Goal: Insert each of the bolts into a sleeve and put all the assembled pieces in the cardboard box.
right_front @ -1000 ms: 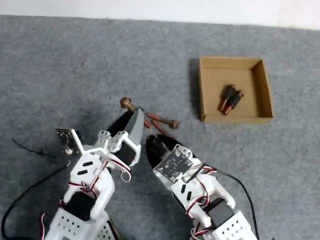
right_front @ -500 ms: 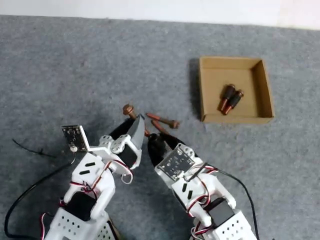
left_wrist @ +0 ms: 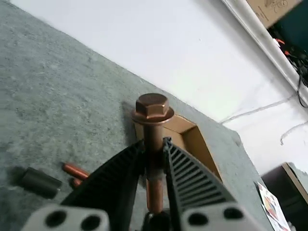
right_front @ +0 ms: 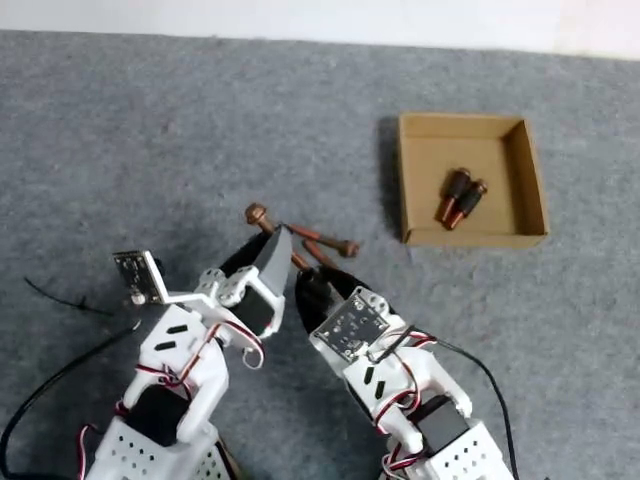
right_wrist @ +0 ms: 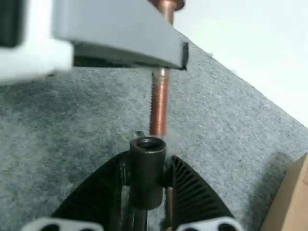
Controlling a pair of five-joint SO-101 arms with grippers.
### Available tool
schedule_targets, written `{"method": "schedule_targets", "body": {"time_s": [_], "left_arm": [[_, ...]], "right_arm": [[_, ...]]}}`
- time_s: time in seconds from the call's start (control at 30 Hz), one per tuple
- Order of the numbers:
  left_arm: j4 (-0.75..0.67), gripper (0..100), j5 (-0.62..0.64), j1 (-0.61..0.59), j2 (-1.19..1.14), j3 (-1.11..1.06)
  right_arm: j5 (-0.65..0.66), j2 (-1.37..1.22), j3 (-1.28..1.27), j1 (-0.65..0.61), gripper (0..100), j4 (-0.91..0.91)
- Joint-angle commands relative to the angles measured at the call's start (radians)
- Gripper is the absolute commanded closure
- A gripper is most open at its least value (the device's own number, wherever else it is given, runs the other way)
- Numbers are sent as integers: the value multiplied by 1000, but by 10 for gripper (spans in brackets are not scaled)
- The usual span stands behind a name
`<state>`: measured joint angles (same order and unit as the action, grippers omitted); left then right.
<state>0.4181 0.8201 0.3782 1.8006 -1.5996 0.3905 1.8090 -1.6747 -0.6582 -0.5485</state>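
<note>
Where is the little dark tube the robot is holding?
The dark cylindrical metal sleeve is clamped in the right claw, its open end right by the threaded tip of the copper bolt that the left claw holds, left of the cardboard box.

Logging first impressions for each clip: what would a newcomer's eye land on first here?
The two arms meeting tip to tip: the left jaws are shut on a copper bolt, whose threaded tip sits right by the mouth of the dark sleeve held in the right jaws. At the right of the high view, the cardboard box already holds two assembled pieces.
</note>
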Motion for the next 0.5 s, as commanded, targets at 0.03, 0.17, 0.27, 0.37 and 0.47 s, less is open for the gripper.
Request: {"method": "schedule_targets", "body": {"time_s": [0.03, 0.17, 0.27, 0.37, 0.47], "left_arm": [[51, 996, 5, 102, 19, 81], [95, 996, 5, 104, 19, 97], [130, 996, 3, 104, 19, 102], [135, 996, 2, 104, 19, 96], [137, 996, 2, 102, 19, 94]], "right_arm": [[11, 22, -105, 15, 995, 2], [11, 22, -105, 15, 995, 2], [11, 22, -105, 30, 995, 2], [11, 22, -105, 50, 995, 19], [8, 22, -105, 51, 995, 28]]}}
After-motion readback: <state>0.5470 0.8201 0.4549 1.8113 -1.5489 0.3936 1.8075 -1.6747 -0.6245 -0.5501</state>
